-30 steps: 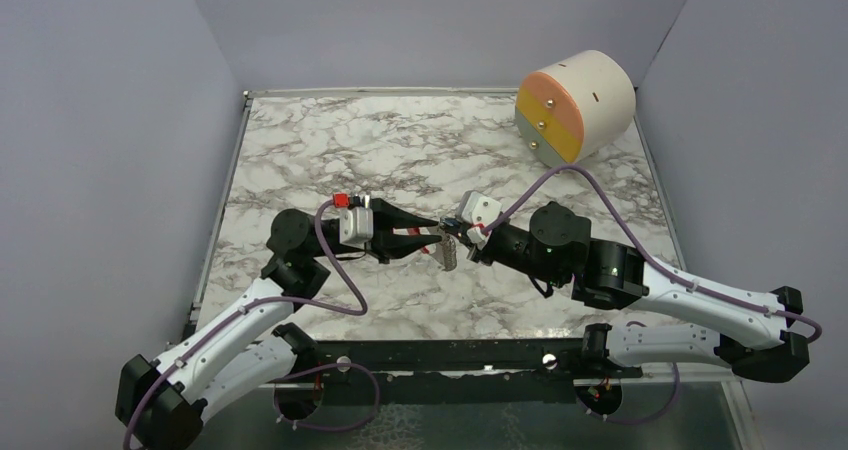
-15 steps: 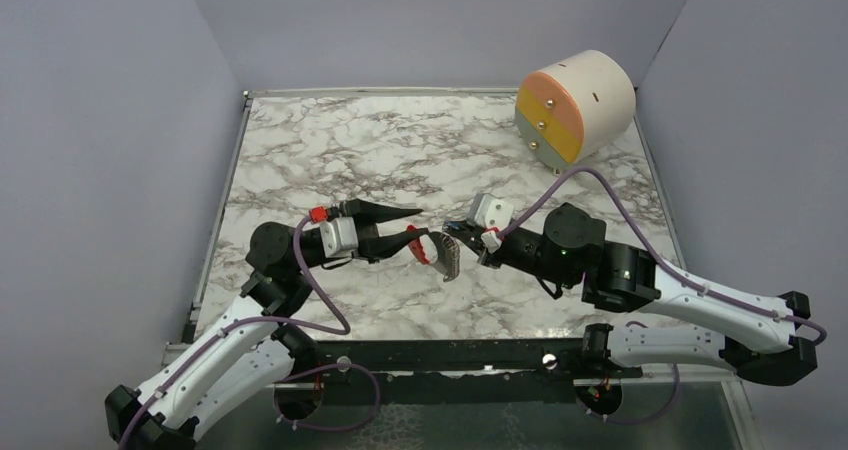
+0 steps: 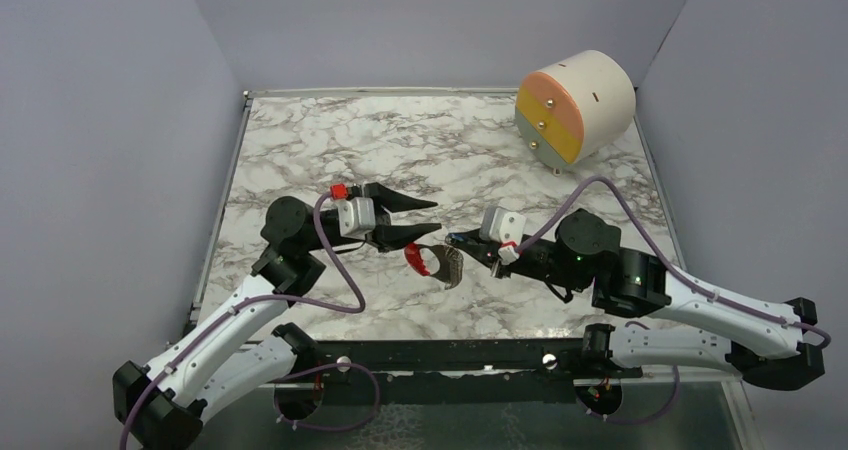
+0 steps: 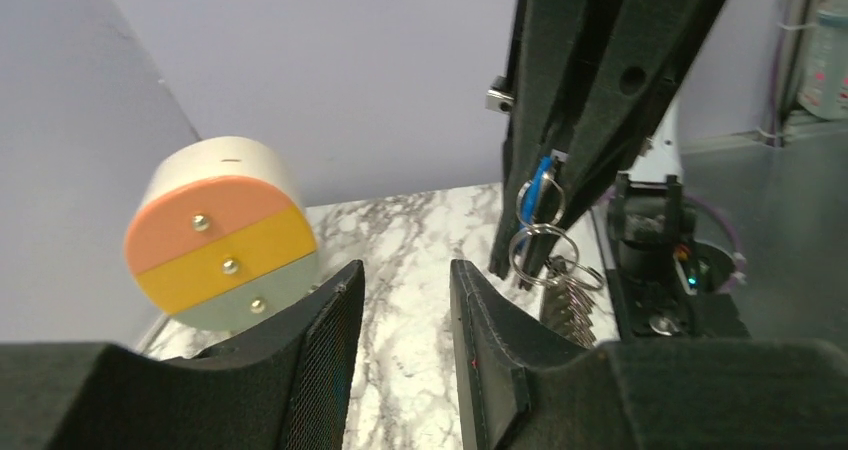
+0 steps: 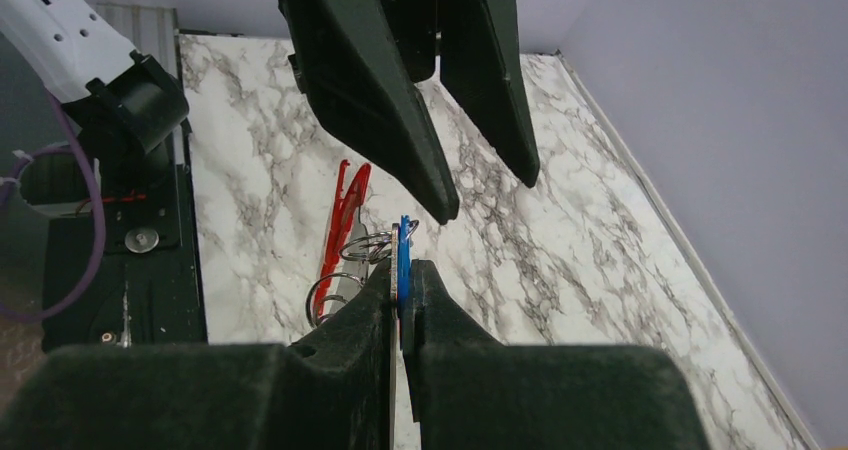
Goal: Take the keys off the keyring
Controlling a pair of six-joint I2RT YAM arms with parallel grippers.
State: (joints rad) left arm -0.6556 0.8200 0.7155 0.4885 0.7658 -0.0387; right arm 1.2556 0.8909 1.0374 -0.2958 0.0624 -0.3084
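My right gripper is shut on the keys, a small blue-and-silver piece pinched edge-on between its fingertips. Wire rings hang from it, linked to the keyring, a grey ridged band with a red part high over the marble. My left gripper stands open just left of the right gripper, above the red part, with nothing between its fingers. In the left wrist view the blue keys, the rings and the grey band hang under the right gripper's fingers.
A big cream cylinder with orange, yellow and grey-green drawer fronts lies at the table's far right corner. Purple walls close in three sides. The marble table has a black rail along its near edge.
The left gripper drew back left, then came back towards the keyring, its jaws wider. The right gripper shifted slightly towards the near edge with the keys; the red part now shows below the left fingers.
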